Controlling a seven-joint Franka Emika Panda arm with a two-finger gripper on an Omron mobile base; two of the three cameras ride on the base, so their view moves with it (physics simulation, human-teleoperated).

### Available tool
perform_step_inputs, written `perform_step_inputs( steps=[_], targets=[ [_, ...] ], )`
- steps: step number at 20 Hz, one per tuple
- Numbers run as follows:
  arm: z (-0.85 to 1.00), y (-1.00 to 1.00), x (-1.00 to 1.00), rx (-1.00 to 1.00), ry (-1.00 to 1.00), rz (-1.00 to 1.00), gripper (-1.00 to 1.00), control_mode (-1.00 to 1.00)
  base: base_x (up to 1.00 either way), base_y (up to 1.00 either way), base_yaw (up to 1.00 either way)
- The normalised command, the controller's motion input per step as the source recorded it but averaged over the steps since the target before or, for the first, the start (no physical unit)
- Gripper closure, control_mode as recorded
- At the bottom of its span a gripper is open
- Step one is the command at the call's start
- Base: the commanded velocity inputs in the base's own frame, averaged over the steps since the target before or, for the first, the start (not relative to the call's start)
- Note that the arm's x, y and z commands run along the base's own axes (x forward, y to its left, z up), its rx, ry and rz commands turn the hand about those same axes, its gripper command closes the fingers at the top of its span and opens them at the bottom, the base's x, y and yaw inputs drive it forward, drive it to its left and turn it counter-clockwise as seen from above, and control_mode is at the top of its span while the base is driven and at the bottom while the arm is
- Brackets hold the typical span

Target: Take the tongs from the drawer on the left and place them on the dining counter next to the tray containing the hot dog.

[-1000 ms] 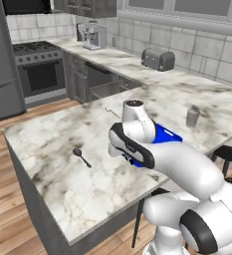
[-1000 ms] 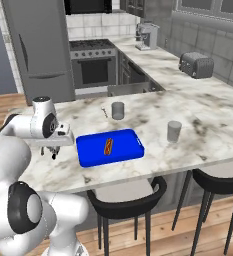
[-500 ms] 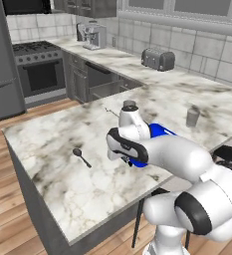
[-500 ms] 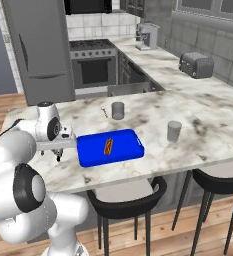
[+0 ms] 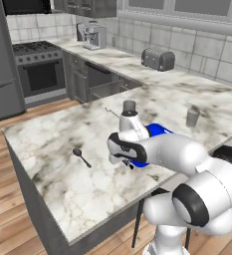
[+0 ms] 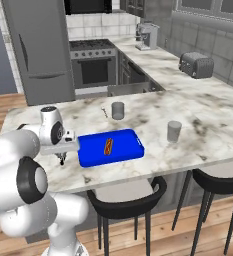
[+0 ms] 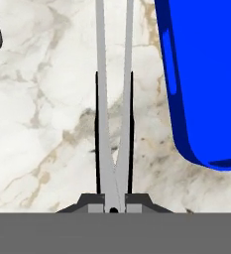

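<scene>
In the hand view the tongs (image 7: 103,124) run straight away from my gripper (image 7: 113,201), two silver-grey arms joined at the near end. The gripper is shut on that joined end, low over the white marble dining counter (image 7: 42,129). The bright blue tray (image 7: 206,74) lies just to the right of the tongs, a narrow strip of marble between them. From the base, my gripper (image 6: 62,157) hangs at the tray's (image 6: 109,146) left short side, and the hot dog (image 6: 108,145) lies in the tray's middle. The dark-grey drawer (image 5: 105,89) stands pulled out beyond the counter.
A small dark spoon (image 5: 80,155) lies on the marble left of the gripper. Two grey cups (image 6: 118,110) (image 6: 174,131) stand behind and right of the tray, a tiny thin utensil (image 6: 104,111) beside the farther one. Black stools (image 6: 128,192) line the counter's near edge.
The hand has sunk a little toward the counter and edged closer to the tray's short side, still holding the tongs. Tray, cups and spoon have stayed put.
</scene>
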Motion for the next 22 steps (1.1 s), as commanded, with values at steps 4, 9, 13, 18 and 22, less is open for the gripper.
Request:
perform_step_inputs(
  steps=[4,9,13,18,22],
  targets=[
    [-0.16,-0.11,0.02,0.00,0.00,0.00,1.00,-1.00,0.00,0.00,0.00],
    [-0.18,-0.09,0.00,0.00,0.00,0.00,1.00,-1.00,0.00,0.00,0.00],
    [-0.21,-0.09,0.00,0.00,-0.01,0.00,1.00,-1.00,0.00,0.00,0.00],
    [-0.24,-0.02,0.04,-0.02,-0.01,0.00,1.00,-1.00,0.00,0.00,0.00],
    [-0.21,0.00,0.07,-0.02,0.00,0.00,1.00,-1.00,0.00,0.00,0.00]
  ],
)
